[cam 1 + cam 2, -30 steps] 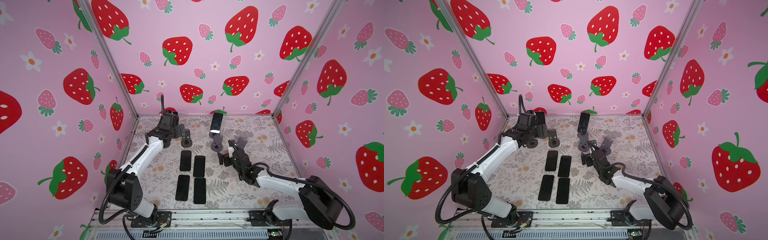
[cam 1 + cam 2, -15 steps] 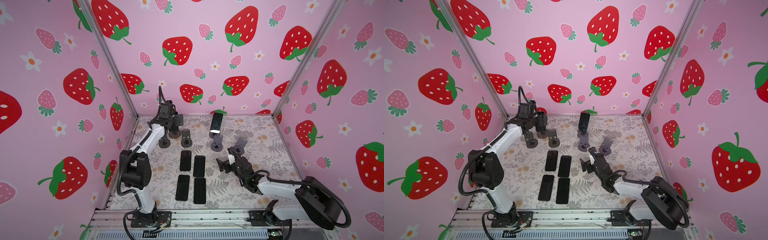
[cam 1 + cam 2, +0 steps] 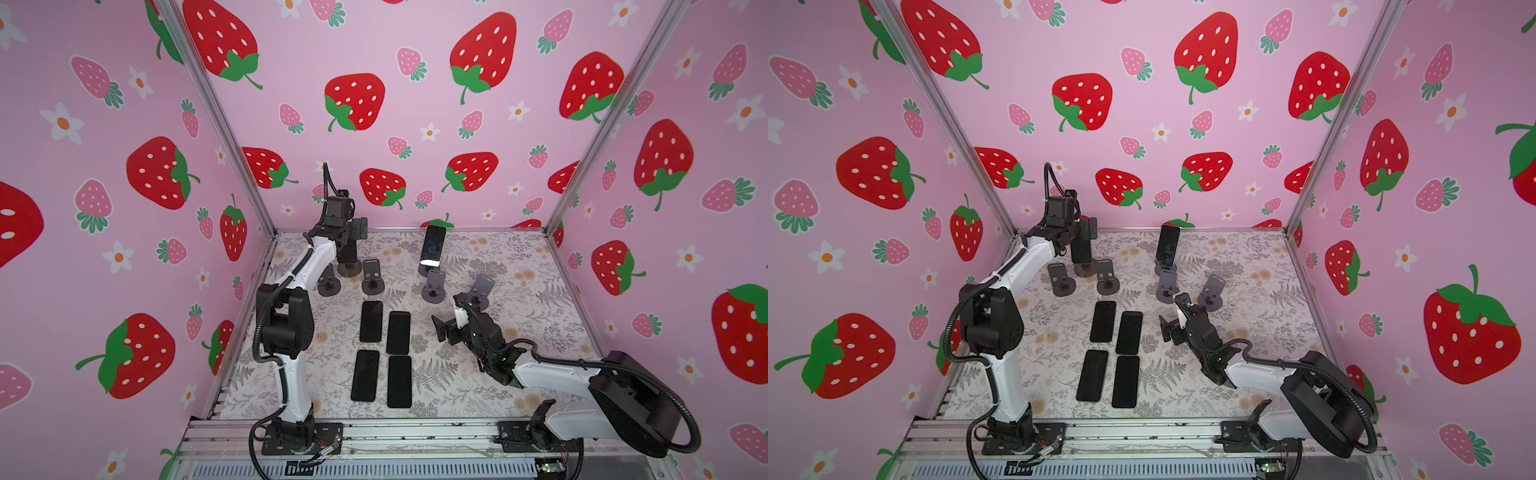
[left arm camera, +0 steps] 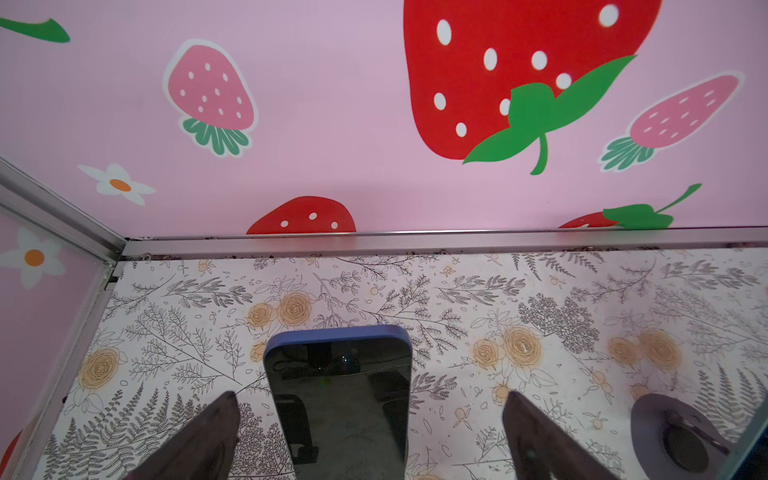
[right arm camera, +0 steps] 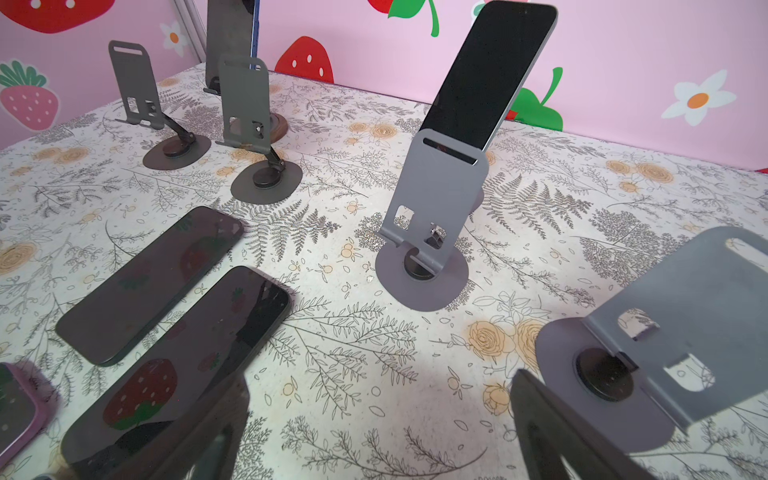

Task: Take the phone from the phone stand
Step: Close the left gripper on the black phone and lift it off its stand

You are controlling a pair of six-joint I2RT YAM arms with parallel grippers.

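Note:
A dark phone (image 4: 338, 399) with a blue edge stands upright on a phone stand (image 3: 349, 269) with a round brown base at the back left. My left gripper (image 3: 354, 231) is open around it. In the left wrist view its fingers (image 4: 208, 436) flank the phone with gaps on both sides. A second phone (image 3: 432, 247) leans on a stand at the back middle, also in the right wrist view (image 5: 490, 70). My right gripper (image 3: 449, 315) hovers open and empty over the mat right of centre, with bare mat between its fingertips (image 5: 536, 419).
Several dark phones (image 3: 371, 321) lie flat in two rows mid-table. Empty grey stands (image 3: 372, 277) stand near the left arm, and two more (image 3: 434, 286) near the right gripper. Pink walls and metal rails (image 4: 374, 241) close in the back and sides.
The left arm has swung back to the back-left stand and now brackets its phone. The right gripper has drawn back toward the front. Both stayed open.

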